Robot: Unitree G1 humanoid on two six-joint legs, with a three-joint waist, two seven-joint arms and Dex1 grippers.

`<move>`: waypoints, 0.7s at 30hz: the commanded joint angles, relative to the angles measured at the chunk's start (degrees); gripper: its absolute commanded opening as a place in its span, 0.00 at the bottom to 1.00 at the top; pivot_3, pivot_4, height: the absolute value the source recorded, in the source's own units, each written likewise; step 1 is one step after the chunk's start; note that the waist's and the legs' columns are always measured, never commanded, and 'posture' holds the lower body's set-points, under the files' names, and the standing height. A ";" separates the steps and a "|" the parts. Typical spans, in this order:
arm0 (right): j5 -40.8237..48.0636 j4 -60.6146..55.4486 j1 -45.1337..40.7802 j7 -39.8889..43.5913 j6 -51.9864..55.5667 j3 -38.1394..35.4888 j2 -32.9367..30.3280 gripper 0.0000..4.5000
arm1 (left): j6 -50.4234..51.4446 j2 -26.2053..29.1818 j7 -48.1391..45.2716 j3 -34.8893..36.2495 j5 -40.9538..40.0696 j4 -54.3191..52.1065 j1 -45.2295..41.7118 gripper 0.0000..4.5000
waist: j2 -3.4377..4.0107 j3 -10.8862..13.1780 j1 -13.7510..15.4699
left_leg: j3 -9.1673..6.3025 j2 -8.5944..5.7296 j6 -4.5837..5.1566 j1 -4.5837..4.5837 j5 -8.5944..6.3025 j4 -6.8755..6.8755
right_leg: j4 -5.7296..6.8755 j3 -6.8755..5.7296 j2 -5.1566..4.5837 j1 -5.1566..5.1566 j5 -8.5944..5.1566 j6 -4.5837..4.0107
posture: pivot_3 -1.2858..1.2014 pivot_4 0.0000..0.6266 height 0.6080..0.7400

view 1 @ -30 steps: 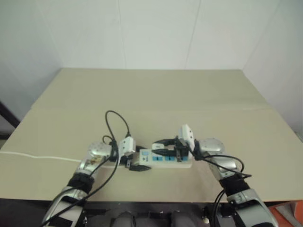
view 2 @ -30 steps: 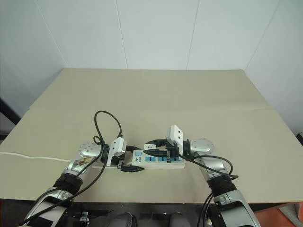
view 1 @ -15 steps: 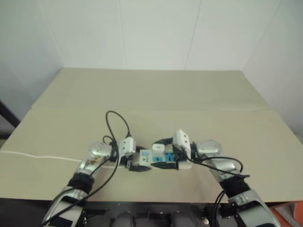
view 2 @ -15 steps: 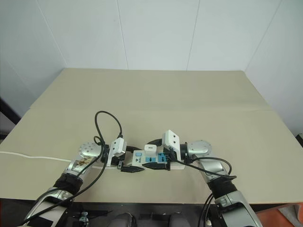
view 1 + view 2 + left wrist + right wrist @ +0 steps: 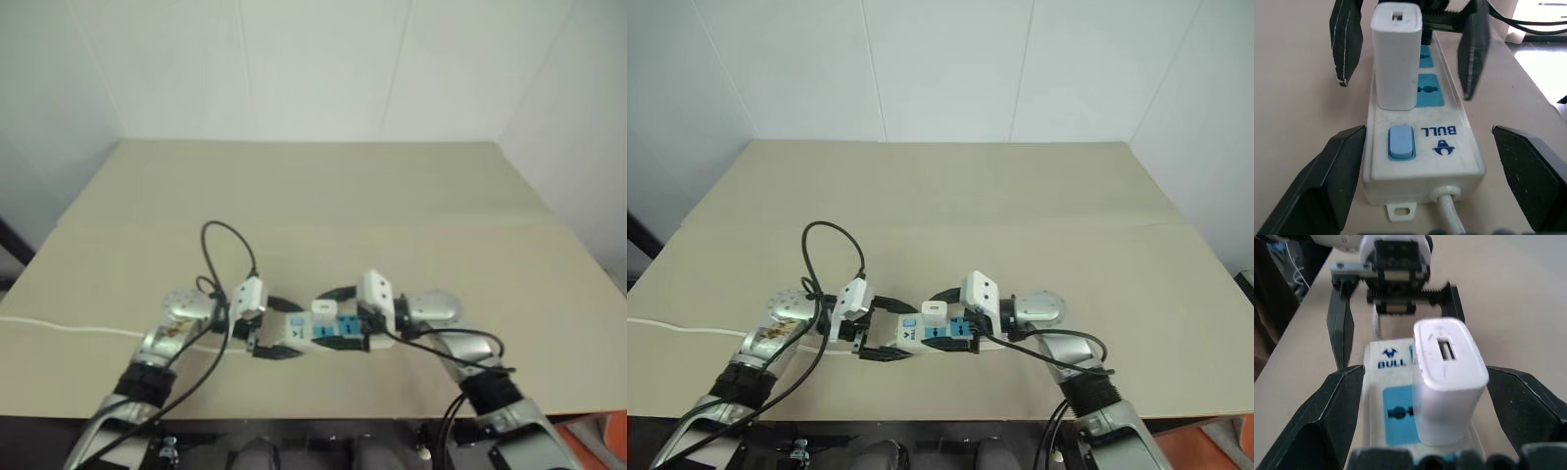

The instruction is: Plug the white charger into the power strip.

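White charger (image 5: pixel 1396 54) stood upright in the power strip (image 5: pixel 1449 161), seated in the socket next to the blue switch (image 5: pixel 1400 142). Strip lay flat on the tan surface (image 5: pixel 1019 215) near the front edge, between both arms. Left gripper (image 5: pixel 884 329) at the switch end, fingers (image 5: pixel 1327 181) spread wide either side of the strip, clear of it, nothing held. Right gripper (image 5: pixel 953 320) at the other end, fingers (image 5: pixel 1334 406) also released and straddling the strip, charger standing free between them. Head views gave the layout: grippers facing each other along the strip, thin white cord (image 5: pixel 676 329) trailing off to the left. Left wrist view added the BULL logo and two free blue sockets behind the charger. Right wrist view showed the USB port (image 5: pixel 1445 349) on the charger's top face and the left gripper beyond
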 commanded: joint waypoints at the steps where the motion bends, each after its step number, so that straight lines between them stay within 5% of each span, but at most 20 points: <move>1: 4.47 -8.33 -0.03 0.04 3.51 -6.03 -4.23 1.00 | 1.86 1.92 -1.55 1.48 -2.89 -5.40 0.85 0.99 | 0.06 0.39 0.08 | 0.00 0.00 0.00 -0.04 0.00 0.00 | 0.00 0.00 0.00 -0.03 0.00 0.00 | 0.52 0.24 1.00; 8: 11.70 -18.56 3.00 1.06 10.33 -16.07 -14.94 1.00 | 5.87 6.46 -0.69 5.65 -6.95 -11.11 1.75 0.99 | 0.06 0.64 0.26 | -0.04 0.01 0.00 -0.71 0.00 0.01 | 0.08 -0.03 0.02 -0.75 0.02 -0.03 | 0.52 0.24 1.00; 15: 13.81 -19.97 10.87 3.06 11.38 -25.53 -25.26 1.00 | 10.05 17.25 -2.51 14.92 -11.78 -14.42 5.01 0.99 | 0.06 0.80 0.12 | 0.03 0.04 0.01 -0.71 0.00 0.01 | 0.06 -0.02 0.03 -0.78 0.01 -0.03 | 0.52 0.24 1.00; 21: 14.49 -21.41 17.01 3.85 10.99 -30.64 -28.89 1.00 | 12.97 22.91 -2.08 20.93 -15.04 -19.40 11.64 0.99 | 0.06 0.87 -0.08 | 0.08 0.07 0.01 -0.69 0.00 0.00 | 0.06 0.00 0.01 -0.76 0.01 -0.02 | 0.52 0.24 1.00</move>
